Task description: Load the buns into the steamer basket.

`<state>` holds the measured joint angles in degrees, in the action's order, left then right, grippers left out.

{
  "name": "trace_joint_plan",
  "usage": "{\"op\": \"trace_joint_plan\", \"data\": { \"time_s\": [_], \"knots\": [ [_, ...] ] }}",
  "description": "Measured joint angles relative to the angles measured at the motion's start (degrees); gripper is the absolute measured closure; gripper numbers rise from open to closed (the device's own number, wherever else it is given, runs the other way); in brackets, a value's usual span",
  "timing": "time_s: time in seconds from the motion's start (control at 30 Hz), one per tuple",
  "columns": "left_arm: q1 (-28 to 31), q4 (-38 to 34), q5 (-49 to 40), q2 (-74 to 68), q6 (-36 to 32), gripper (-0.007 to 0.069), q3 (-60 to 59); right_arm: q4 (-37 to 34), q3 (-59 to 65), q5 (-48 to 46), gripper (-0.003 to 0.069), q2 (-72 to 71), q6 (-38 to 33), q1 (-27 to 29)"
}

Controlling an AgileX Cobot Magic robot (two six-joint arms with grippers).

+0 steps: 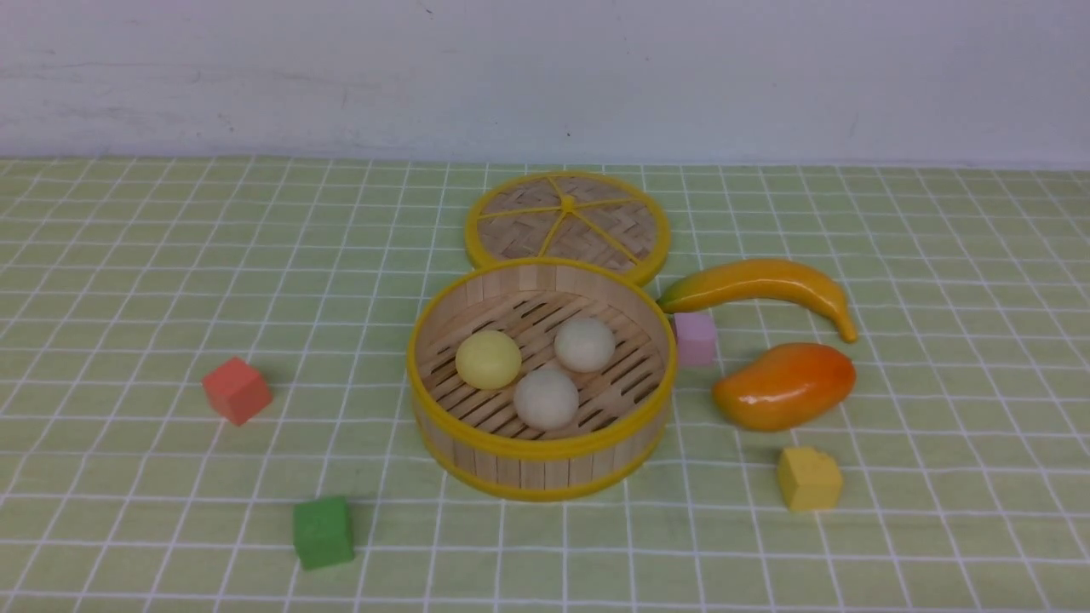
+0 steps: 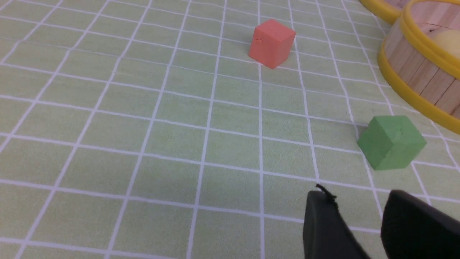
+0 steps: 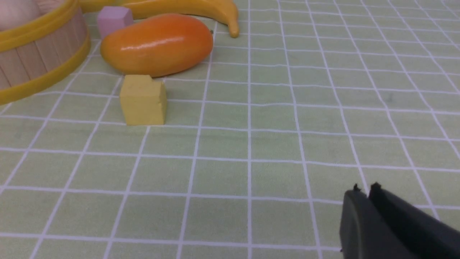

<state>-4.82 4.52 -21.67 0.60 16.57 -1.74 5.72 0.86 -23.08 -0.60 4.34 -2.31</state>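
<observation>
Three buns (image 1: 545, 368) sitting inside steamer basket (image 1: 545, 460), mid-table. Left gripper (image 2: 363, 212) hovering with jaws apart, empty. Right gripper (image 3: 364, 196) jaws seemingly almost together, gripping nothing.

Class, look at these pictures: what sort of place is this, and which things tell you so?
Probably a staged robot test table, not a real kitchen: a checked green cloth, toy fruit such as the mango, and coloured cubes like the green cube.

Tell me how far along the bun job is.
Done: the yellow bun and both white buns sit inside the steamer basket. In hand: nothing; the left gripper is open and empty, the right gripper nearly shut and empty. Left: no bun remains outside.
</observation>
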Motion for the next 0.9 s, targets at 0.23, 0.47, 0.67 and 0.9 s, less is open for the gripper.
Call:
{"op": "trace_joint_plan", "data": {
  "time_s": [0.23,0.47,0.67,0.9],
  "knots": [
    [0.0,0.0,-0.1,0.0,0.0,0.0387,0.0,0.2,0.0,0.0,0.0609,0.0,0.0,0.0],
    [0.0,0.0,-0.1,0.0,0.0,0.0387,0.0,0.2,0.0,0.0,0.0606,0.0,0.0,0.0],
    [0.0,0.0,0.0,0.0,0.0,0.0387,0.0,0.3,0.0,0.0,0.0597,0.0,0.0,0.0],
    [0.0,0.0,0.0,0.0,0.0,0.0387,0.0,0.3,0.0,0.1,0.0585,0.0,0.0,0.0]
  ]
}}
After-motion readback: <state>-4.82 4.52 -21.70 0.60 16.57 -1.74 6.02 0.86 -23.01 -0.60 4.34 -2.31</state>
